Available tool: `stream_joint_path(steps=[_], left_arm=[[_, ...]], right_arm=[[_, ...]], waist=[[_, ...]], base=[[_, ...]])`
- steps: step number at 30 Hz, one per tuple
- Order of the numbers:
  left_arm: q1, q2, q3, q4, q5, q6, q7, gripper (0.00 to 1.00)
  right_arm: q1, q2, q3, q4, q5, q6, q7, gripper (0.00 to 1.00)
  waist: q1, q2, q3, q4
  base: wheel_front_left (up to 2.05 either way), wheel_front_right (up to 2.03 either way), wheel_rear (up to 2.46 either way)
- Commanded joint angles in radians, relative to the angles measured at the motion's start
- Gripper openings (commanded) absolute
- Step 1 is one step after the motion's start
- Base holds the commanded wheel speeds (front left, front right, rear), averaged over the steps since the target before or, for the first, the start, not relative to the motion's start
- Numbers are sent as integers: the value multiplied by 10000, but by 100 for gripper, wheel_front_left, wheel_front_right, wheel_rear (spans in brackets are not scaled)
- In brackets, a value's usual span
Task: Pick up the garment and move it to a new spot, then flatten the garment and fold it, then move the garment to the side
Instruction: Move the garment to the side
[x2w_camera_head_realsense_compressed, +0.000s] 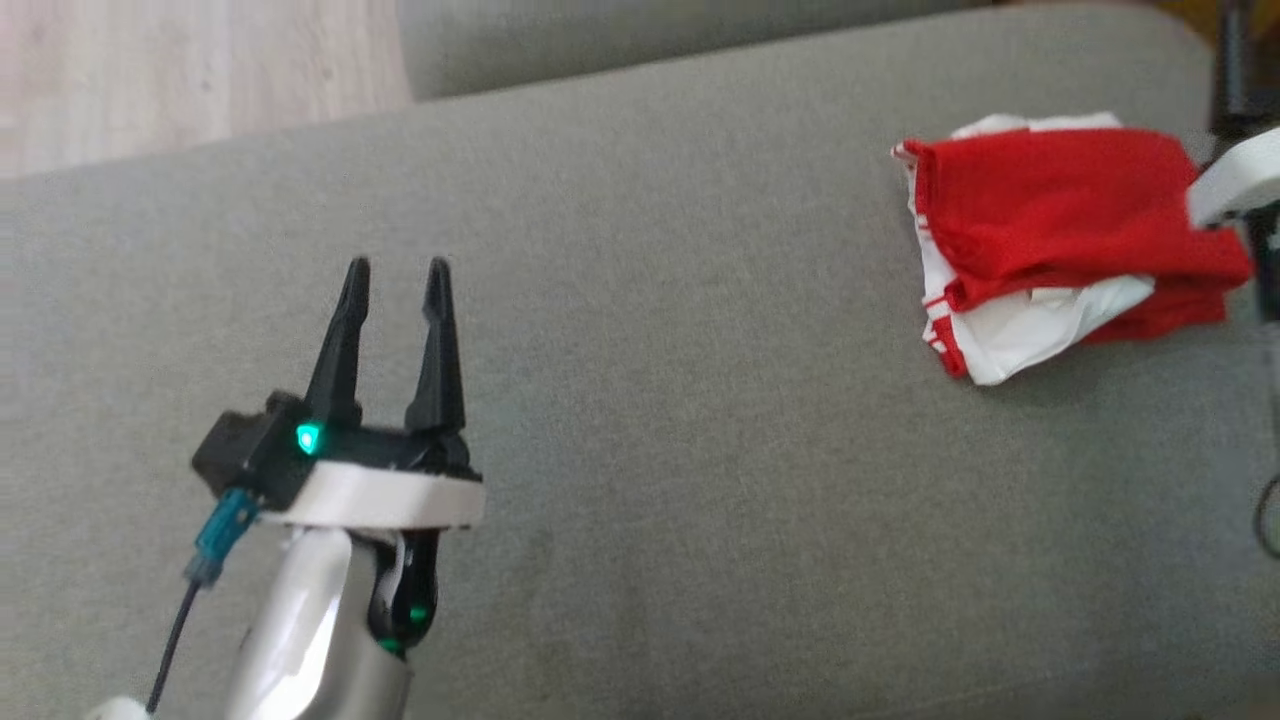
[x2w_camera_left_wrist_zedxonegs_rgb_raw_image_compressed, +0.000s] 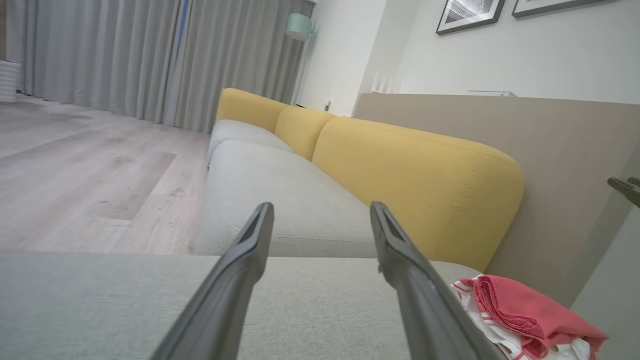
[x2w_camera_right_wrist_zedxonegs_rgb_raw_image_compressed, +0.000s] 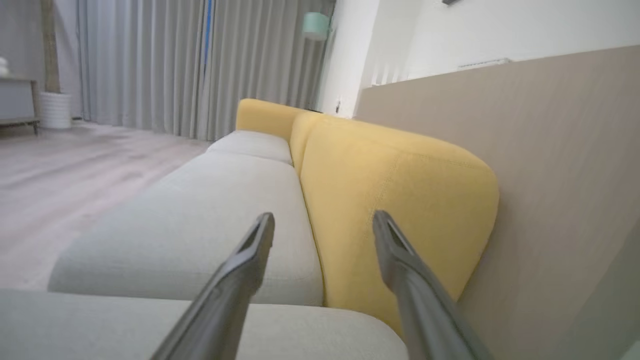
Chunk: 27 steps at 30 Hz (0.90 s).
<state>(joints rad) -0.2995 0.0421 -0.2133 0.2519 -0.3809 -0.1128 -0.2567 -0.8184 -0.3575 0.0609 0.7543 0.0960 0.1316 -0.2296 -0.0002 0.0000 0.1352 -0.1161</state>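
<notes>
The garment (x2w_camera_head_realsense_compressed: 1060, 225), red and white, lies folded in a loose bundle at the right end of the grey seat cushion (x2w_camera_head_realsense_compressed: 650, 400). It appears again at the lower right of the left wrist view, garment (x2w_camera_left_wrist_zedxonegs_rgb_raw_image_compressed: 530, 315). My left gripper (x2w_camera_head_realsense_compressed: 397, 268) hovers over the cushion's left part, far from the garment, open with nothing between its fingers (x2w_camera_left_wrist_zedxonegs_rgb_raw_image_compressed: 250, 250). A white piece of my right arm (x2w_camera_head_realsense_compressed: 1235, 180) overlaps the garment's right edge. In its own wrist view my right gripper (x2w_camera_right_wrist_zedxonegs_rgb_raw_image_compressed: 322, 220) is open and holds nothing, pointing along the sofa.
Yellow backrest cushions (x2w_camera_left_wrist_zedxonegs_rgb_raw_image_compressed: 415, 175) run along the sofa's far side before a beige panel (x2w_camera_right_wrist_zedxonegs_rgb_raw_image_compressed: 550, 175). A second grey seat (x2w_camera_left_wrist_zedxonegs_rgb_raw_image_compressed: 270, 175) continues beyond a seam. Wooden floor (x2w_camera_head_realsense_compressed: 180, 70) lies past the cushion's left edge, with grey curtains (x2w_camera_left_wrist_zedxonegs_rgb_raw_image_compressed: 125, 55) behind.
</notes>
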Motion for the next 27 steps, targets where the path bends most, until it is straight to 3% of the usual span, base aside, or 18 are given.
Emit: stream_joint_path(steps=[1, 15, 27], left_arm=[[-90, 81, 415, -339, -46, 48, -51, 100], [1316, 81, 918, -260, -208, 242, -51, 100], [2142, 81, 952, -447, -472, 14, -51, 100]], right_arm=[[194, 91, 90, -412, 61, -9, -2, 100], [3778, 2721, -963, -3714, 833, -9, 4, 100], [6950, 3069, -373, -4652, 1216, -9, -316, 100]], waist=[[2, 0, -418, 203], [2, 0, -1400, 1021], [2, 0, -1446, 1151]], base=[[0, 0, 0], [0, 0, 0], [0, 0, 0]])
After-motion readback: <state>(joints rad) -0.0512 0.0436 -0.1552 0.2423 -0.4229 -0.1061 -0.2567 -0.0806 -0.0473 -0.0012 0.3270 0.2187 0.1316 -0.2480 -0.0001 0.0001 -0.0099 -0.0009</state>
